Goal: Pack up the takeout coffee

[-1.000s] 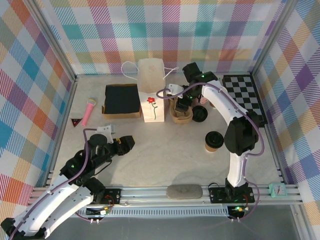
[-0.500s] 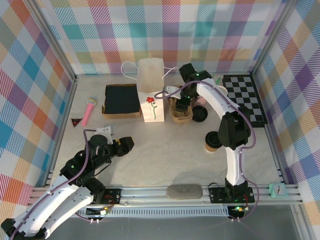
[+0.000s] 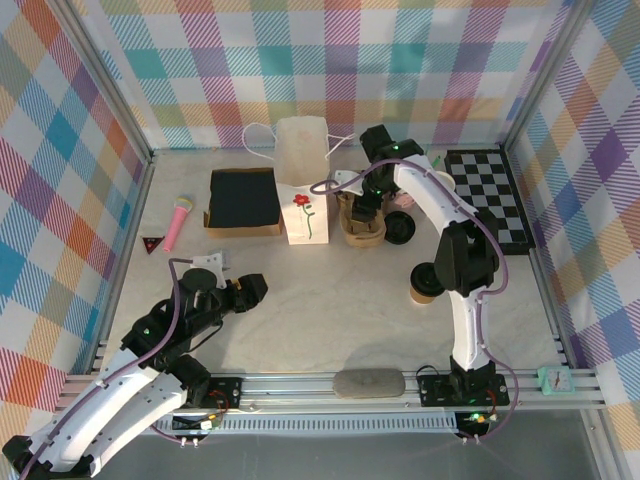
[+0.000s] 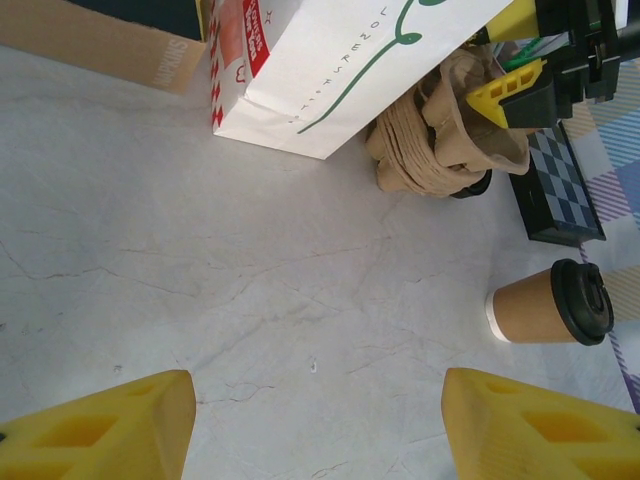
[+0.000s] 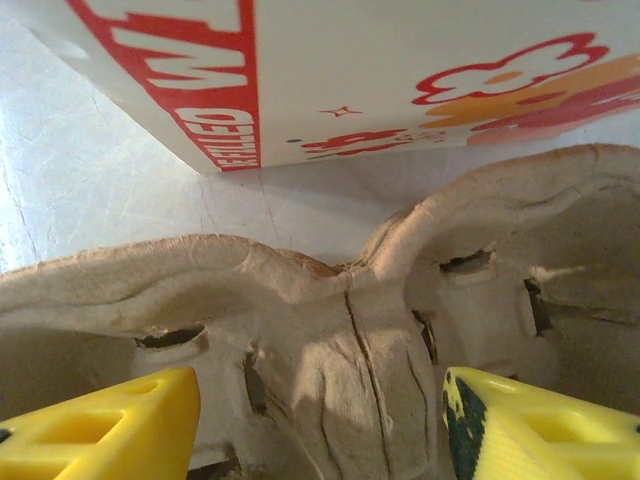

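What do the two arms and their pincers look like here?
The left arm and right arm have white links and black joints, each with a thin purple cable looped alongside and small green lights. The left pincer and right pincer have blocky yellow fingers.

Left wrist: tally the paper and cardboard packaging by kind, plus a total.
Kraft cup with black lid: 1
White paper bag: 1
Pulp carrier stack: 1 (the carriers in it cannot be counted)
Cardboard box: 1
Total: 4
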Controlling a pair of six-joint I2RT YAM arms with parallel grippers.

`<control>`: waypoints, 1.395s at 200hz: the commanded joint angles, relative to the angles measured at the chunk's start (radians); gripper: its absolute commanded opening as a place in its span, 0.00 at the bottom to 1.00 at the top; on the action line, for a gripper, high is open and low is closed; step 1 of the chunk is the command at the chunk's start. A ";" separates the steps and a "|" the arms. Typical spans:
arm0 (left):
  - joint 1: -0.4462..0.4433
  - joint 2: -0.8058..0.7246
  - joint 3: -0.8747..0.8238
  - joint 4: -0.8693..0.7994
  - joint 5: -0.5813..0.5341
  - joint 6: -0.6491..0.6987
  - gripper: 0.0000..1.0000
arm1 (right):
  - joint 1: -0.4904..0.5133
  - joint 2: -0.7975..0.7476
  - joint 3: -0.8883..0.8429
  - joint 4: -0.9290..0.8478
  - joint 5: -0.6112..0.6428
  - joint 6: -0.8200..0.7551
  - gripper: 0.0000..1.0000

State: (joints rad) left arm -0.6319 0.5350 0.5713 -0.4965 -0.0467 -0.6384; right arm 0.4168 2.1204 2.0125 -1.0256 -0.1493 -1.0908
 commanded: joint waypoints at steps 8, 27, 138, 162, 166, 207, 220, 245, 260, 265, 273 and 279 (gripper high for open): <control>0.014 0.001 0.000 0.003 -0.005 0.006 0.66 | -0.009 0.018 0.012 0.000 -0.016 -0.026 0.66; 0.015 -0.001 -0.001 0.009 -0.004 0.003 0.66 | -0.009 0.030 0.019 0.005 -0.014 -0.027 0.66; 0.015 -0.017 -0.001 -0.011 -0.012 0.002 0.66 | -0.007 0.037 0.013 0.041 -0.014 -0.014 0.41; 0.015 -0.018 0.001 -0.011 -0.013 0.004 0.66 | -0.005 0.023 0.003 0.041 -0.017 -0.012 0.36; 0.015 -0.019 0.000 -0.010 -0.014 0.003 0.66 | -0.004 0.020 0.001 0.041 -0.016 -0.011 0.36; 0.015 -0.021 0.005 -0.013 -0.009 0.003 0.66 | 0.014 -0.013 -0.016 0.029 -0.006 -0.002 0.36; 0.015 -0.024 0.009 -0.016 -0.009 0.006 0.66 | 0.019 -0.026 -0.017 0.017 -0.001 0.007 0.36; 0.015 -0.025 0.019 -0.022 -0.010 0.012 0.66 | 0.029 -0.075 -0.037 0.015 0.024 0.030 0.35; 0.015 -0.023 0.025 -0.022 -0.011 0.018 0.66 | 0.037 -0.113 -0.055 0.015 0.040 0.044 0.34; 0.015 -0.023 0.028 -0.022 -0.010 0.020 0.66 | 0.039 -0.126 -0.062 0.012 0.046 0.053 0.34; 0.015 -0.020 0.033 -0.023 -0.012 0.022 0.66 | 0.044 -0.147 -0.076 0.008 0.057 0.065 0.34; 0.015 -0.017 0.036 -0.022 -0.012 0.025 0.66 | 0.047 -0.164 -0.090 0.010 0.069 0.079 0.33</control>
State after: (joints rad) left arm -0.6312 0.5217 0.5732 -0.5034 -0.0467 -0.6357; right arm 0.4473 2.0529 1.9530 -0.9905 -0.1024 -1.0615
